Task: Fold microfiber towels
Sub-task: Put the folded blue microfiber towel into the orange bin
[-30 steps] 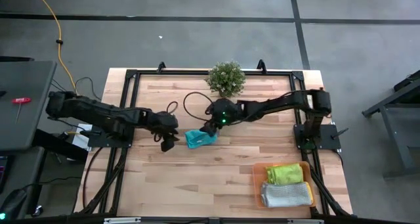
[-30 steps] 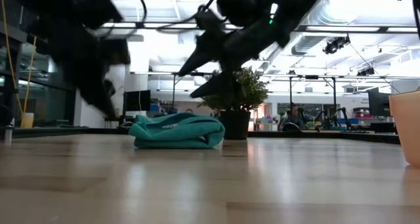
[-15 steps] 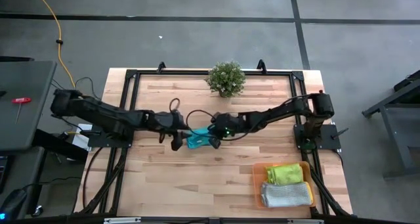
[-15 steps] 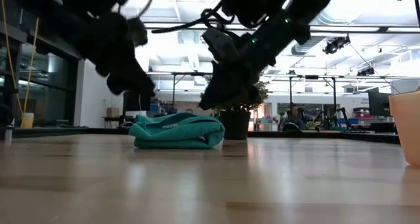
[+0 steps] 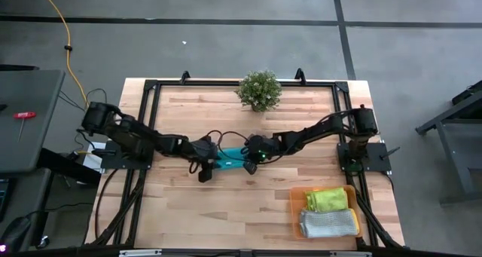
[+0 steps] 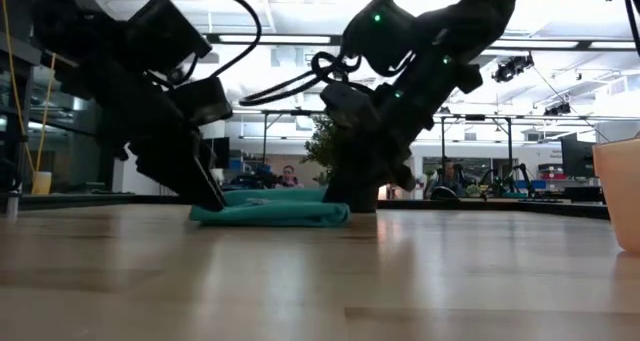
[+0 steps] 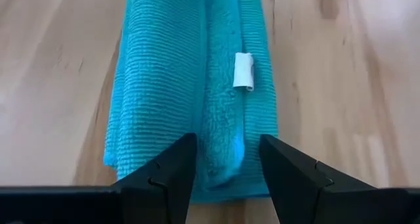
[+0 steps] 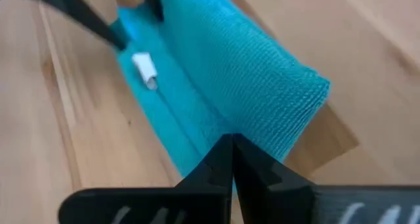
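A teal microfiber towel (image 5: 228, 160) lies mid-table as a long folded strip with a small white tag (image 7: 243, 71). My left gripper (image 5: 206, 167) is open at the towel's left end. In the left wrist view its two fingers (image 7: 228, 152) stand either side of the middle fold. My right gripper (image 5: 249, 163) is at the towel's right end, shut on it (image 8: 231, 140). In the low view the towel (image 6: 270, 209) rests flat on the wood between both grippers. My left gripper stands open over the towel's left end (image 7: 216, 175), slanting down from the table's left; I cannot tell whether its fingers touch the cloth. My right gripper pinches the towel's right end edge (image 8: 220, 127) between its two shut fingers, slanting down from the table's right. How many layers it has, I cannot tell. The towel lies flat on the table.
A small potted plant (image 5: 260, 90) stands at the far edge behind the towel. An orange tray (image 5: 295, 212) at the near right holds a lime green towel (image 5: 329, 199) and a grey towel (image 5: 328, 224). Bare wood lies in front of the teal towel.
Both grippers have come down and slightly toward the table's right, onto the teal towel. The right gripper has shut on the towel's right end. The towel, a rounded lump before, now lies flatter and longer.
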Action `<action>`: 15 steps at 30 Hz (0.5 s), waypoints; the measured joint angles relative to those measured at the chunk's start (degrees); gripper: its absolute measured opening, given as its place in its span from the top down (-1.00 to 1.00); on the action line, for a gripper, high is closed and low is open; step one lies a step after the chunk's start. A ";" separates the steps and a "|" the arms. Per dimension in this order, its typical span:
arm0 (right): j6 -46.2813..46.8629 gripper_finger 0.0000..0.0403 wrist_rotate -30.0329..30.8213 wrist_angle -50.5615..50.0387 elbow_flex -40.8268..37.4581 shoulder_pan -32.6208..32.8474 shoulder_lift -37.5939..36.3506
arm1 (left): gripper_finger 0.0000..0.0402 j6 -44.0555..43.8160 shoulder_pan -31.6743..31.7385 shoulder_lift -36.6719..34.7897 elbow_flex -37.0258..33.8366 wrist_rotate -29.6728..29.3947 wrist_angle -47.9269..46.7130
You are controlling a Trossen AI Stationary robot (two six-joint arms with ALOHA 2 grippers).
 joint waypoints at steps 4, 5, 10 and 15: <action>-0.12 1.00 0.07 -1.63 0.00 0.79 0.00 | 0.20 6.41 0.68 0.23 0.23 -1.50 -2.68; -0.24 1.00 0.05 -2.01 0.00 0.91 0.00 | 0.20 7.69 0.84 0.23 0.25 -2.31 -2.98; 0.04 1.00 0.23 -3.17 0.08 1.09 -0.29 | 0.20 9.31 1.18 -0.46 0.05 -3.25 -2.74; -0.60 1.00 1.20 -4.72 0.54 1.08 -5.25 | 0.20 8.76 1.18 -2.74 -0.04 -2.85 -3.80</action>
